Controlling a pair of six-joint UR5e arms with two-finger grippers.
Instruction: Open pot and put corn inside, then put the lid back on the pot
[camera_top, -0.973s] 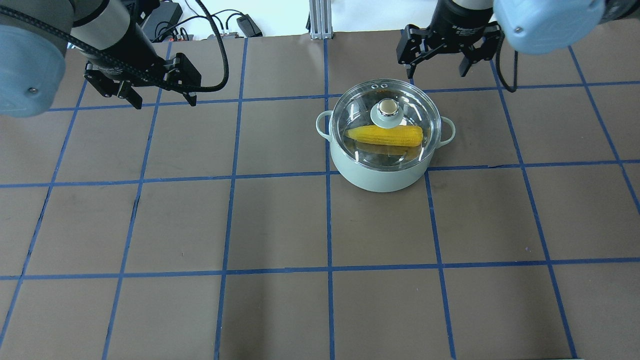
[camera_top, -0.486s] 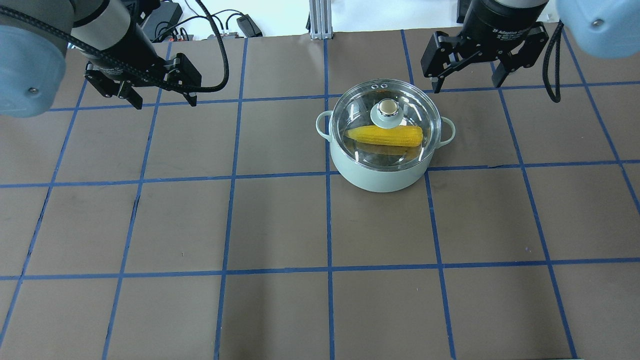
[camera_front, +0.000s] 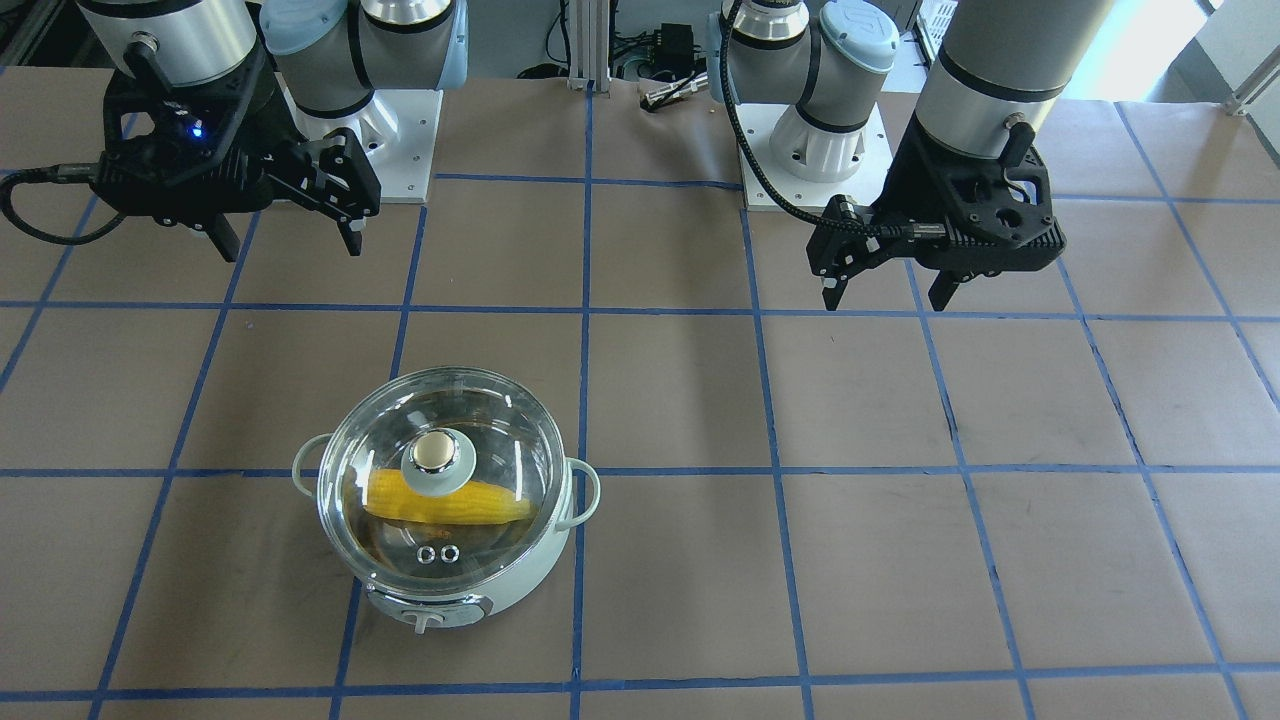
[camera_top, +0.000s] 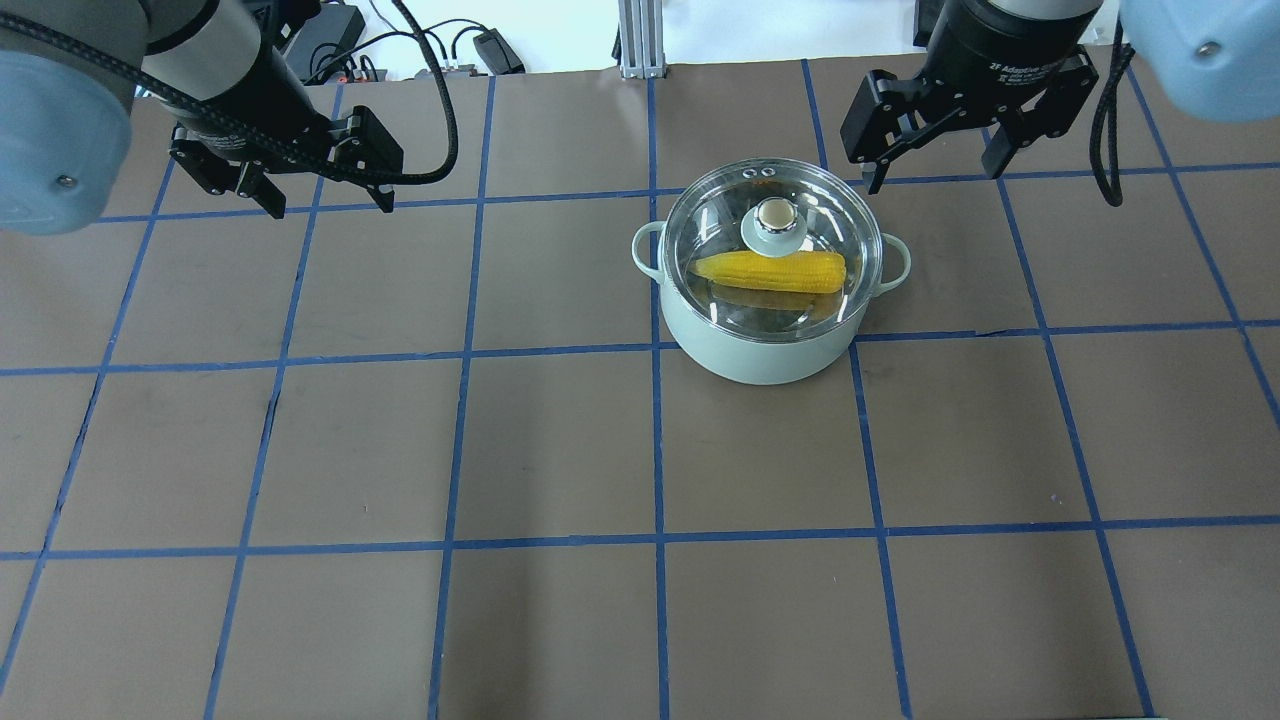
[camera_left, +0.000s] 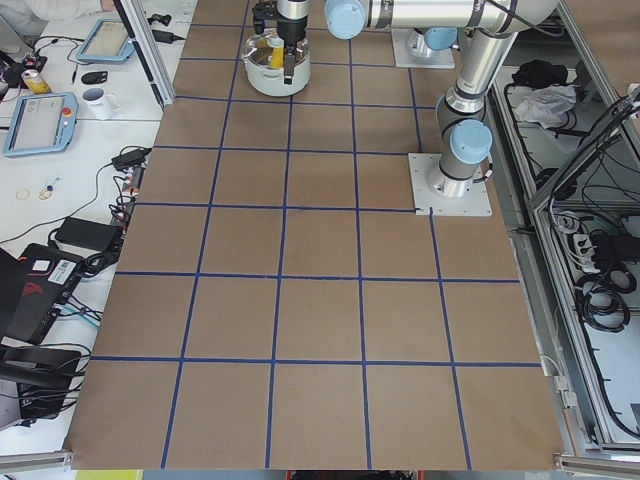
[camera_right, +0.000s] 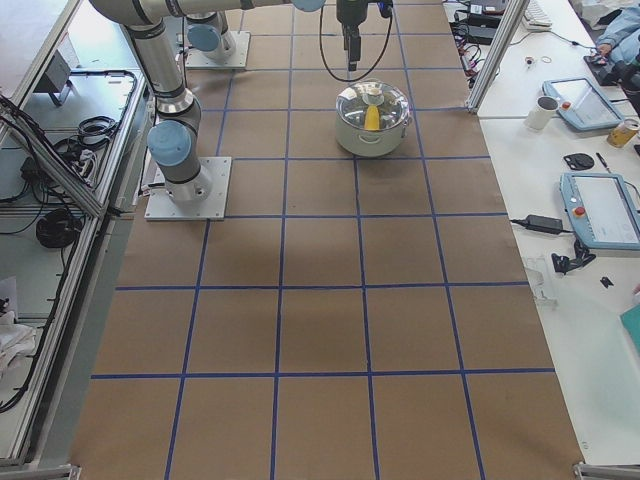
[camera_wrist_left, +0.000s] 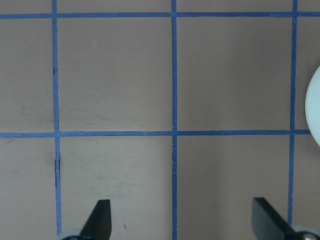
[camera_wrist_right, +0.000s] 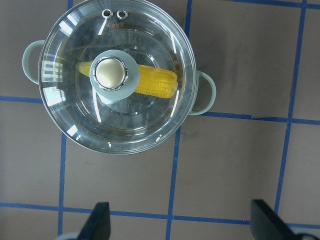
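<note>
The pot is pale mint green with a loop handle on each side and a control knob low on its front. It stands on the table in the robot's right half, straddling a blue tape line. The clear glass lid sits squarely on its rim, and two small steel-ringed holes lie near the lid's far edge. The lid's green knob has a metallic cap. Through the glass the yellow corn lies crosswise inside the pot, its tapered end toward the robot's left.

The right gripper hangs high off the pot's near right side with jaws spread wide and holds nothing. White lettering on its body reads "2F Adaptive"; the rest is too small to read. The left gripper is well apart to the left, its jaws likewise spread and empty.
</note>
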